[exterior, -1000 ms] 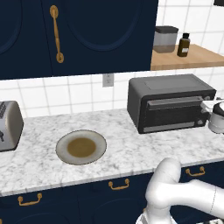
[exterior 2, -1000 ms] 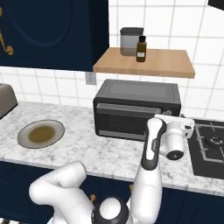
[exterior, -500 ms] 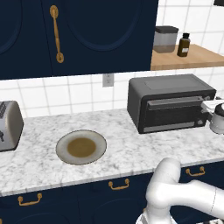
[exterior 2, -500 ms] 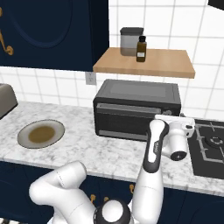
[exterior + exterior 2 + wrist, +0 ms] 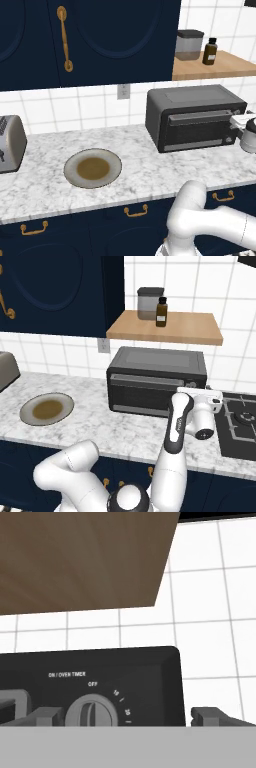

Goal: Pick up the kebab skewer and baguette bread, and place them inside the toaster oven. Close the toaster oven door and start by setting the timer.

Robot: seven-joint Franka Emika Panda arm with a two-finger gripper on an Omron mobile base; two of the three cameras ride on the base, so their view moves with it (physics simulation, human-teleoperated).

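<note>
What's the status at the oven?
Gripper open, at the timer knob. Oven door shut. Nothing in the way.

toaster oven (image 5: 192,122) right of plate (image 5: 93,168) | toaster (image 5: 11,143) far left

- We are looking into a home kitchen, rendered rather than photographed, where a white marble counter (image 5: 150,175) is running along a wall of white tiles (image 5: 45,110).
- Navy cabinets (image 5: 115,40) with brass handles (image 5: 63,37) are hanging above it, and matching drawers are sitting below.
- A dark grey toaster oven (image 5: 156,381) is standing on the counter with its door shut, beside a black gas hob (image 5: 240,423).
- A silver toaster (image 5: 10,142) and a brown-centred plate (image 5: 92,167) are sharing the worktop.
- A wooden shelf (image 5: 170,328) is carrying a canister (image 5: 149,303) and a dark bottle (image 5: 161,311).
</note>
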